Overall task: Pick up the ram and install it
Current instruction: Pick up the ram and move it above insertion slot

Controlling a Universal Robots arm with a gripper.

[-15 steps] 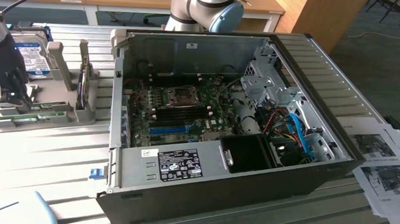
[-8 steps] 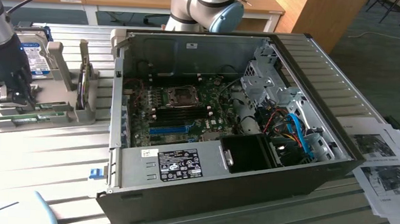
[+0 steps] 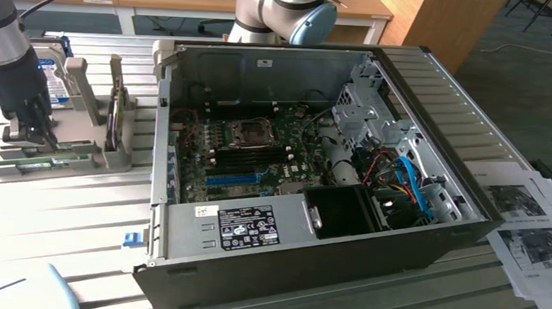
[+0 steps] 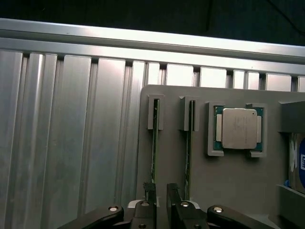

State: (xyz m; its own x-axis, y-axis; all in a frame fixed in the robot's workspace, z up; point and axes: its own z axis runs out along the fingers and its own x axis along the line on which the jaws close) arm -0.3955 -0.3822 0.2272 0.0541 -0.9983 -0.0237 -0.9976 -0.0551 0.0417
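Over the grey holder tray (image 4: 176,157), the gripper (image 4: 161,193) stands with its two dark fingers (image 4: 173,198) parted by a narrow gap; bare tray shows between them and nothing is clamped. The ram (image 4: 154,143), a thin green stick on edge in its slot, runs straight up to one fingertip, which covers its near end, so whether they touch cannot be told. A second stick (image 4: 189,148) stands on edge in the next slot, just beside the other finger and outside the gap. Past it a processor (image 4: 238,128) sits in its own recess, and a blue-labelled hard drive (image 4: 298,162) is cut off at the frame edge. In the exterior view the arm (image 3: 4,34) hides part of the tray, which rests on the slatted table (image 4: 71,143) at the exterior view's left of the open computer case (image 3: 279,275).
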